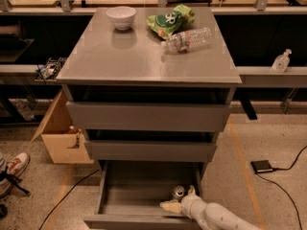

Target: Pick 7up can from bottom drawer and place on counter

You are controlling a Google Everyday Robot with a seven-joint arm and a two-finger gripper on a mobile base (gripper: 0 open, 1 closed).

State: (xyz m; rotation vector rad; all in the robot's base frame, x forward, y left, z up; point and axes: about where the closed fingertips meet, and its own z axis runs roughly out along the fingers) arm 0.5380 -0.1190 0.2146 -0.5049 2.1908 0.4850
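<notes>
You are looking down on the grey drawer cabinet from the front, and the bottom drawer (134, 196) is pulled out toward the lower edge of the frame with its floor in plain view. The 7up can (179, 191) stands upright inside it, toward the right front of the drawer floor, silver top facing up. Your gripper (178, 199) is down inside that same drawer, low and right of centre in the frame, with the white arm (218, 217) running off toward the bottom right corner. Its two pale fingers (169, 206) are spread apart: one reaches left along the drawer floor in front of the can, and the other rises just to the right of it, so the can sits in the gap between them and is not gripped. You cannot tell from here whether either finger touches the can. Above, the middle drawer (151, 150) and the top drawer (148, 116) each show a dark gap over their fronts. The counter (139, 61) fills the upper middle of the frame and carries a white bowl (121, 17) at its upper left, a green snack bag (170, 20) at top centre, and a clear water bottle (188, 40) lying on its side just below and right of the bag. A cardboard box (60, 140) sits on the floor at the left of the cabinet.
</notes>
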